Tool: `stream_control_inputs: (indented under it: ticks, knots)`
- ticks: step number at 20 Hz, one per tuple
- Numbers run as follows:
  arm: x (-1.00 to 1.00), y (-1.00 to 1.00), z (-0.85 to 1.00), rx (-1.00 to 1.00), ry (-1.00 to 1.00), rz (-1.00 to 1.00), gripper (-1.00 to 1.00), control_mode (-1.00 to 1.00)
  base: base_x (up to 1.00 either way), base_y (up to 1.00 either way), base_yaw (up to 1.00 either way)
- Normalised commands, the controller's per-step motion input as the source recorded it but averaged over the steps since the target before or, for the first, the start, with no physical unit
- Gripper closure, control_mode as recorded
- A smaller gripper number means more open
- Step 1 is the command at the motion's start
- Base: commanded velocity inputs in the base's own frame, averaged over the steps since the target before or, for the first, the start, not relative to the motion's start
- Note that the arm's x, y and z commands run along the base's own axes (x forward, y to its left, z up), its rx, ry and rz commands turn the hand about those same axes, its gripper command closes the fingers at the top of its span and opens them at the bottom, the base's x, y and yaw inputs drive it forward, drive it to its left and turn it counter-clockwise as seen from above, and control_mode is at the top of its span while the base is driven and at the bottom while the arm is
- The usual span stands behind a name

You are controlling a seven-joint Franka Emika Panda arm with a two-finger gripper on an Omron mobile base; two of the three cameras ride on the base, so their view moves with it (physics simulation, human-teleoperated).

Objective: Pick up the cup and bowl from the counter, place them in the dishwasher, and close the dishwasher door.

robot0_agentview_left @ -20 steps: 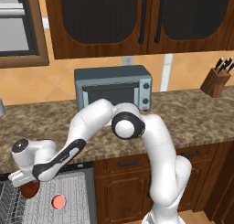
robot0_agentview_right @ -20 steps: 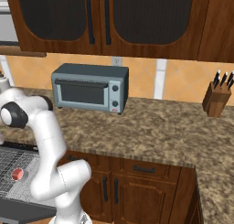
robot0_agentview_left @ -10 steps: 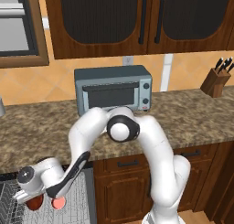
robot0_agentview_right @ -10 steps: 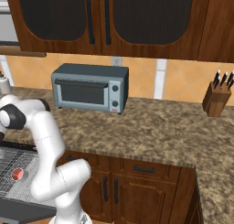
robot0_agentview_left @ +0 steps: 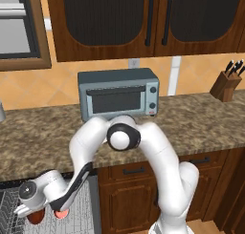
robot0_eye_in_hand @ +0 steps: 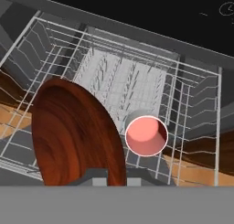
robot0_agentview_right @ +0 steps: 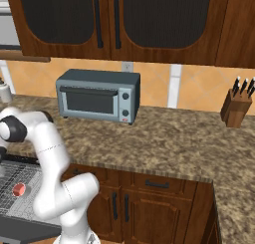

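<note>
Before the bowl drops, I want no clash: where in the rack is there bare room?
The rack lies bare right of the cup and behind it, toward the far wall. The bowl, gripped, crowds the cup's near left.

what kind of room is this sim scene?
A rendered home kitchen: granite counter over wooden cabinets, a toaster oven, a knife block, and an open dishwasher rack holding a cup.

Bowl (robot0_eye_in_hand: 75,131): lower edge cut off beside the cup (robot0_eye_in_hand: 146,135). Dishwasher (robot0_agentview_left: 9,204): left part past frame edge.
</note>
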Motion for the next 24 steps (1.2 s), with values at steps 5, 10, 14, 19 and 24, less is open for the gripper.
stream_control_inputs:
  ticks: [5,10,14,19,24]
  knots:
    - [0.01,0.41,-0.31,-0.07,0.00,0.00,1.00,-1.00,0.00,0.00,0.00]
    - [0.15,0.46,-0.23,-0.06,0.00,0.00,1.00,-1.00,0.00,0.00,0.00]
    - [0.11,0.33,-0.51,-0.08,0.00,0.00,1.00,-1.00,0.00,0.00,0.00]
    - [0.04,0.07,-0.83,-0.05,0.00,0.00,1.00,-1.00,0.00,0.00,0.00]
    - [0.24,0.00,-0.81,0.00,0.00,0.00,1.00,-1.00,0.00,0.00,0.00]
